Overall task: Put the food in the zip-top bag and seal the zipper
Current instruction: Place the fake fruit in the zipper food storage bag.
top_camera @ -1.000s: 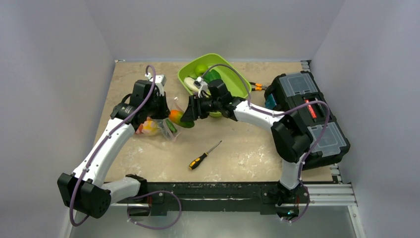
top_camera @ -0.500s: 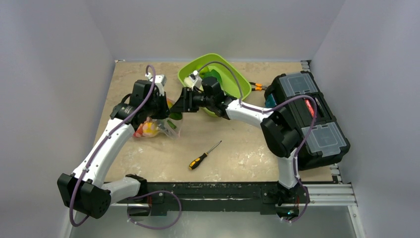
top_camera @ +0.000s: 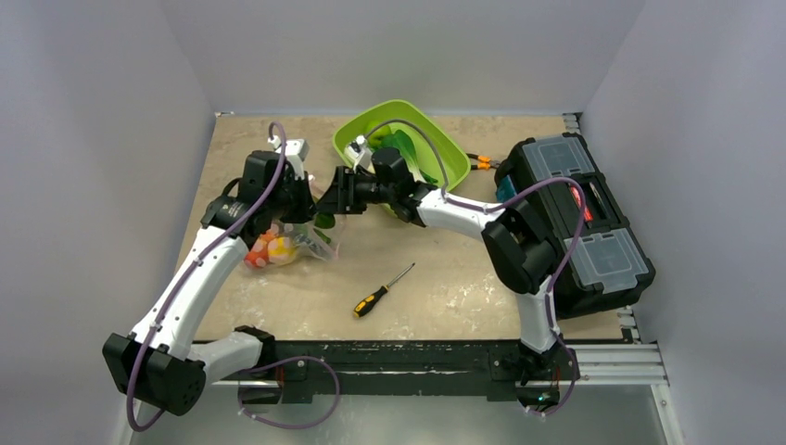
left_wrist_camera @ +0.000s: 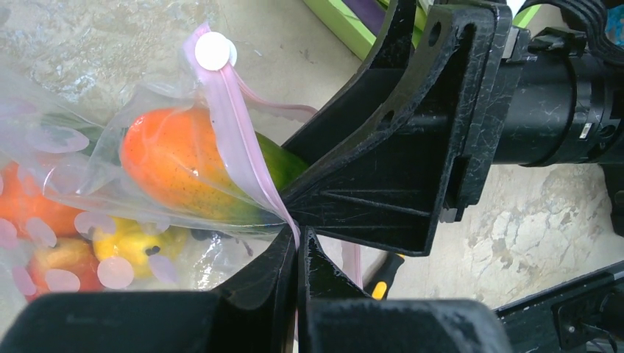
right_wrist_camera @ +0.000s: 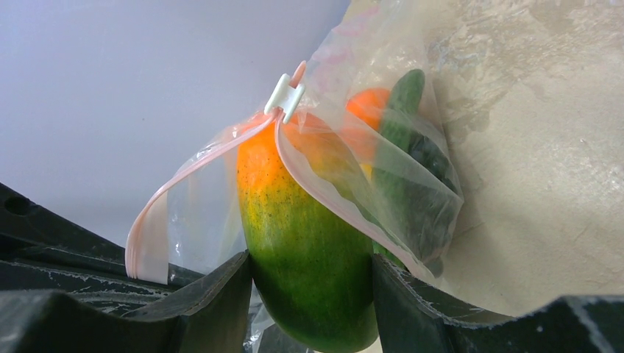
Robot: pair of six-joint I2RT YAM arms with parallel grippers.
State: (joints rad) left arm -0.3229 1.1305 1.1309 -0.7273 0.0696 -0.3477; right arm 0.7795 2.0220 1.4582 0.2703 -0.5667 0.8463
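The clear zip-top bag lies at the left with yellow, orange and red food inside. My left gripper is shut on the bag's pink zipper strip and holds the mouth up; its jaws pinch the strip. The white slider sits at the strip's far end. My right gripper is shut on an orange-green mango whose orange end is inside the bag mouth. A green cucumber lies in the bag beside it.
The lime-green tray stands behind the right gripper with green food in it. A black-and-yellow screwdriver lies on the table in front. A black toolbox fills the right side.
My right gripper has moved left with the mango, from beside the bag into its mouth. The left gripper has kept its hold on the zipper strip.
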